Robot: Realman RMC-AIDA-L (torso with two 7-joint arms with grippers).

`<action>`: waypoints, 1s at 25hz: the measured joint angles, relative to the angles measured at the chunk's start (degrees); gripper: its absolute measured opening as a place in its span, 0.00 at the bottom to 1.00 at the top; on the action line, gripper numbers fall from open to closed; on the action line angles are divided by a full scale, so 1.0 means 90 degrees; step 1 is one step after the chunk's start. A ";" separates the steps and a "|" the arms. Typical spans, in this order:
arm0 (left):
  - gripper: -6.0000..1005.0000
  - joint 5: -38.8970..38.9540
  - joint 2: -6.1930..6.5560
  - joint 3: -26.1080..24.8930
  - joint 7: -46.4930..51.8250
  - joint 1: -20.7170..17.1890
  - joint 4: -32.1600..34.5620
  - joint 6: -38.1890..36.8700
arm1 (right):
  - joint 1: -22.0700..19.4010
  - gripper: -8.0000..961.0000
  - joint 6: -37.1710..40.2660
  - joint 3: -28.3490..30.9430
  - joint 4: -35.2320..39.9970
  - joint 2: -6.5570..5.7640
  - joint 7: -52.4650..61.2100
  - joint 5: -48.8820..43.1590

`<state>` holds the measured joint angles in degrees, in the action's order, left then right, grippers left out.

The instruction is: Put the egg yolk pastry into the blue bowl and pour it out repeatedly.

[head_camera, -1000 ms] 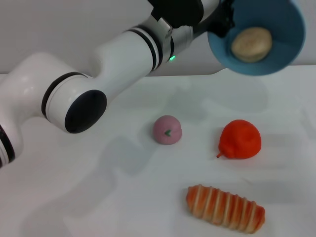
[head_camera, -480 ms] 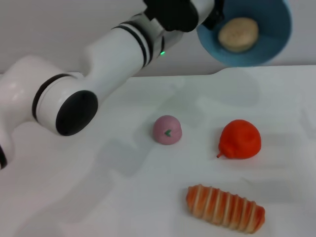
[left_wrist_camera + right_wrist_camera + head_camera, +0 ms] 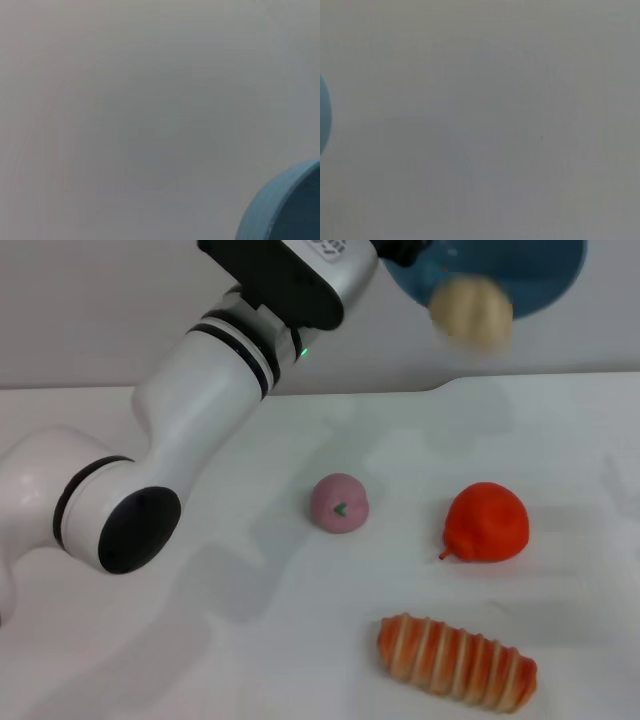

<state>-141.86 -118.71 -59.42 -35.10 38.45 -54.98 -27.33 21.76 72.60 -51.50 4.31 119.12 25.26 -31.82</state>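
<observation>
High at the top of the head view, the blue bowl is tipped with its opening towards me, partly cut off by the picture's edge. The pale beige egg yolk pastry is blurred at the bowl's lower rim, spilling out over the back of the table. My left gripper holds the bowl's left rim, with only a dark bit of it showing. The left wrist view shows part of the blue bowl against a grey wall. A blue sliver of the bowl shows in the right wrist view. My right arm is out of sight.
On the white table lie a pink ball with a green mark, a red fruit and a long orange-striped bread loaf. My left arm reaches diagonally across the table's left half.
The left arm has lifted and tipped the bowl further. The pastry has slid from the bowl's middle to its lower rim and is coming out.
</observation>
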 joint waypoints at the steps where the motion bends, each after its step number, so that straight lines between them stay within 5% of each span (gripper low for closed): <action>1: 0.01 0.0013 0.0007 0.0020 -0.0003 0.0017 0.0024 0.0079 | 0.0003 0.76 0.0006 0.0000 0.0000 0.0002 0.0005 0.0000; 9: 0.01 -0.0023 -0.0001 0.0576 -0.0098 0.0007 0.0088 -0.0042 | 0.0017 0.76 -0.0018 0.0000 0.0000 0.0006 0.0028 0.0000; 14: 0.01 0.0023 -0.0004 0.0454 -0.0069 0.0043 0.0025 0.0279 | 0.0016 0.76 -0.0017 0.0000 0.0000 0.0006 0.0029 0.0000; 25: 0.01 0.0195 0.0017 -0.1936 0.0179 0.0138 -0.1403 0.5040 | 0.0006 0.76 0.0016 0.0000 -0.0074 0.0006 0.0032 0.0000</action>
<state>-140.10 -118.55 -76.85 -33.49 39.70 -67.60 18.03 21.81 72.74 -51.50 3.64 119.18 25.56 -31.82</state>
